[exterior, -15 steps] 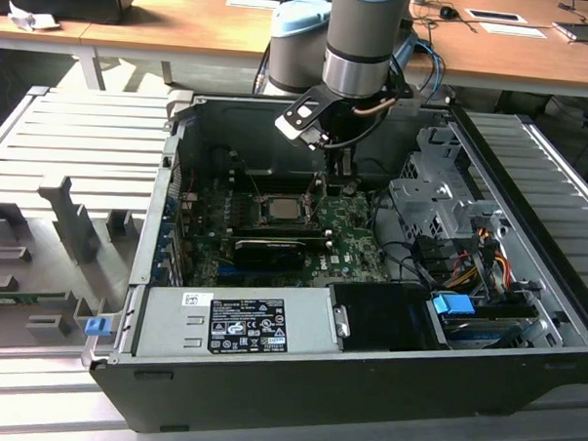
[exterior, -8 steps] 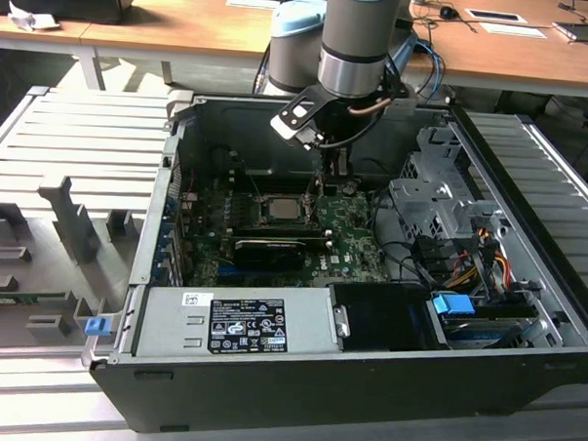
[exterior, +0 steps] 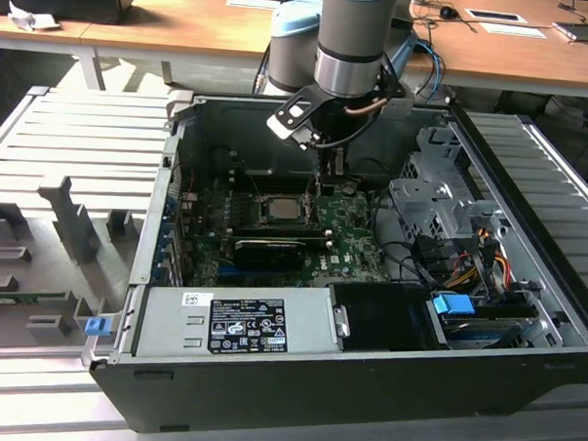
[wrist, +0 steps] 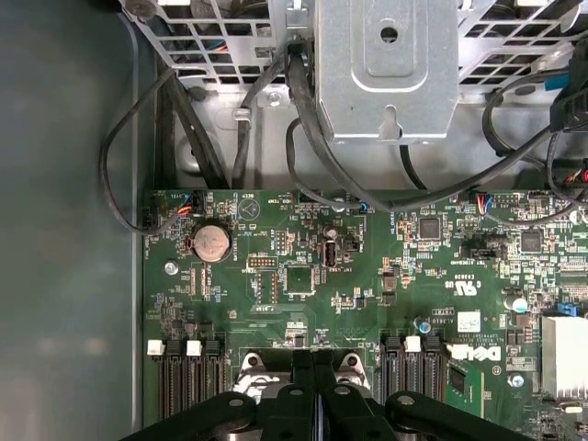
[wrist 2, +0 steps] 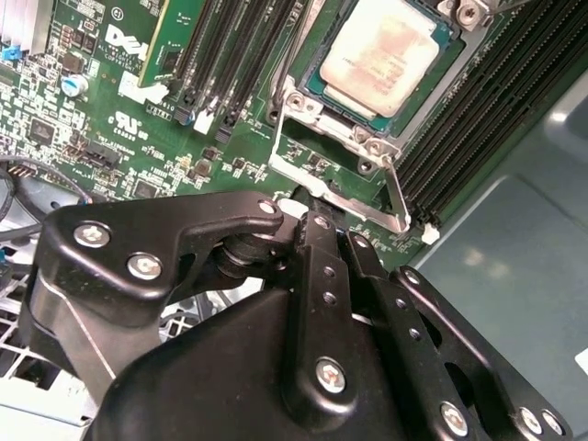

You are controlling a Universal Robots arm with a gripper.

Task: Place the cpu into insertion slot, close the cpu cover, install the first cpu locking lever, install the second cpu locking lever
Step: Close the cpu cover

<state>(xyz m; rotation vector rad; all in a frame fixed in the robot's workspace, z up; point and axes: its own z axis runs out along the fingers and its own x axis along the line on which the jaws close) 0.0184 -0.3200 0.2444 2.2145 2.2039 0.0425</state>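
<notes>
Since the chip (wrist 2: 381, 55) already sits on the board (wrist: 303, 276), my gripper (wrist 2: 322, 220), jaws clenched together, noses at the raised cover (wrist 2: 363, 207), likely to shut it.

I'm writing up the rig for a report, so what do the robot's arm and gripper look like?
The arm is a silver-grey cylinder with a pale blue cap and a black band at the wrist, where a tan cable loops. The gripper is glossy black, built of rounded linkage plates with silver screw heads.
</notes>
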